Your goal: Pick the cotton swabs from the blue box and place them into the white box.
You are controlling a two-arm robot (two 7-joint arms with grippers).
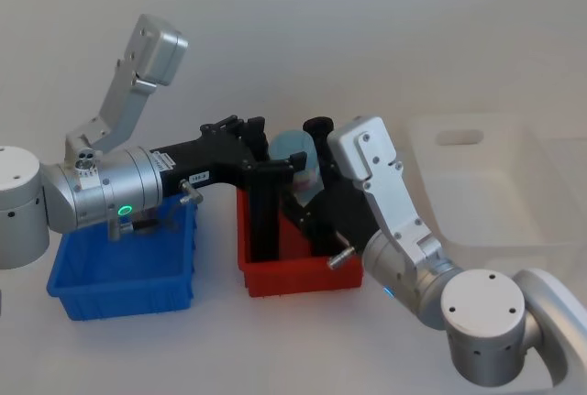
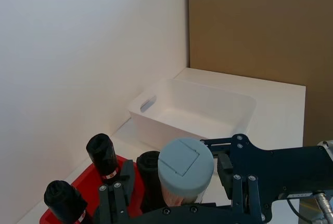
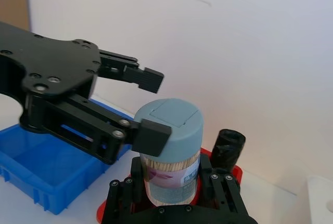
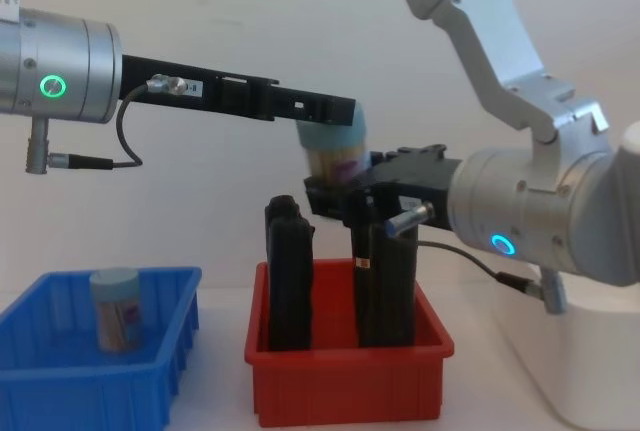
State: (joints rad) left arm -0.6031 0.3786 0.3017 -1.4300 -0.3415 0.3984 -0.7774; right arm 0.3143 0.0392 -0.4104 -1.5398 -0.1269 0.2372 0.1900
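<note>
Slippage is the main worry: the swab jar (image 3: 171, 146) hangs in mid-air over the red bin (image 4: 345, 391), pinched low on its body by the right claw (image 3: 173, 182), whose fingers press on both sides, while the left claw (image 4: 330, 113) brackets the lid with its fingers spread and a gap showing on one side. If the right claw's hold is shallow or off-centre, the jar could tip once carried and drop among the black cylinders (image 4: 288, 271) standing just below. A snag is also likely if the right arm moves off sideways before the left fingers are clear of the lid (they sit level with it). The white box (image 1: 486, 193) lies to the right of the red bin, and the right arm's own links sit between the two. A second jar (image 4: 115, 309) stands upright in the blue box (image 4: 90, 391), under the left arm.
</note>
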